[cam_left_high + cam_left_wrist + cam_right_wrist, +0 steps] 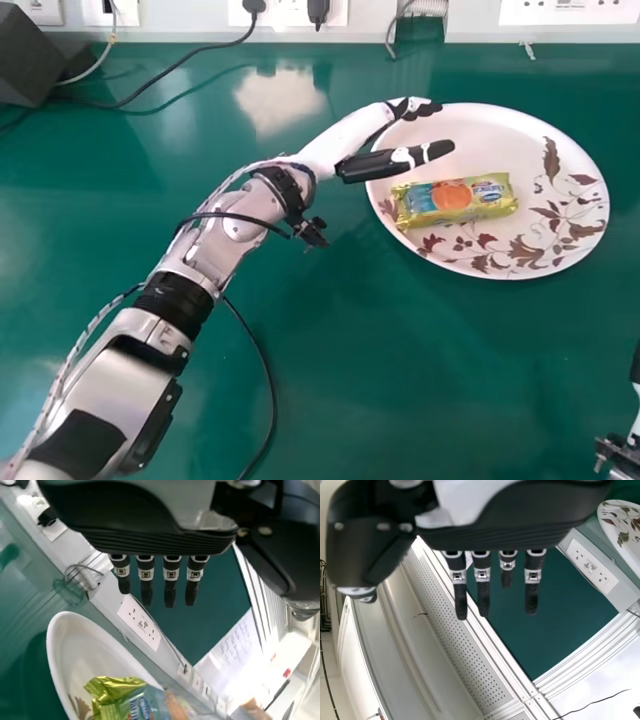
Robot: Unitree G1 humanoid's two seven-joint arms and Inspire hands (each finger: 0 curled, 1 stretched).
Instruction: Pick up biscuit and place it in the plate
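L hand [355, 135] over plate's [520, 125] L rim, nr printed biscuit pkt [455, 198] on it. R hand [636, 370] at far R edge. Both: fingers straight, apart.

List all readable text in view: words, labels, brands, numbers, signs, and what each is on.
Nothing I can quote reliably.
Biscuit packet on the plate: printed label, too small to read with confidence.
White sheet, left wrist view: rows of marks, too blurred to read.
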